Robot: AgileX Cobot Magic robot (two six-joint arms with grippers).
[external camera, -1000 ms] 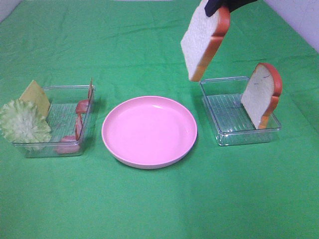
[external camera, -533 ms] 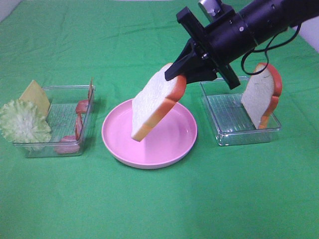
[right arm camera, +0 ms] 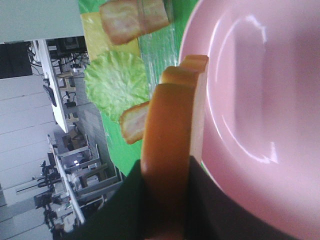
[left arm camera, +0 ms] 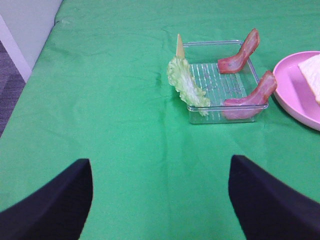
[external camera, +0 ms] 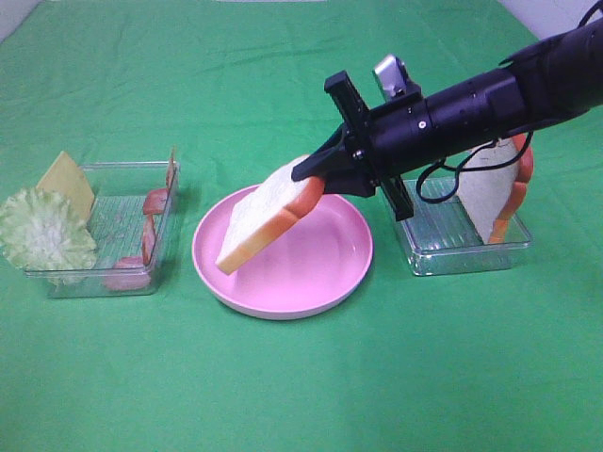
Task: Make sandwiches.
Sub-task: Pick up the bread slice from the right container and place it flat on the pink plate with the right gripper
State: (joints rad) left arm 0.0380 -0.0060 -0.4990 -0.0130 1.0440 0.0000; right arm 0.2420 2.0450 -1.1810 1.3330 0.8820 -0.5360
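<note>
My R pincer (external camera: 317,179), clamped on the bread slice (external camera: 256,224), just brought it low over the pink plate (external camera: 325,259); base layer nearly down.

A green tablecloth (external camera: 283,395) lies beside a pale wall (left arm camera: 25,25).

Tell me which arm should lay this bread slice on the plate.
Right. The right gripper is shut on the bread slice, tilted over the pink plate. The left gripper is open, empty, back from the filling tray.
</note>
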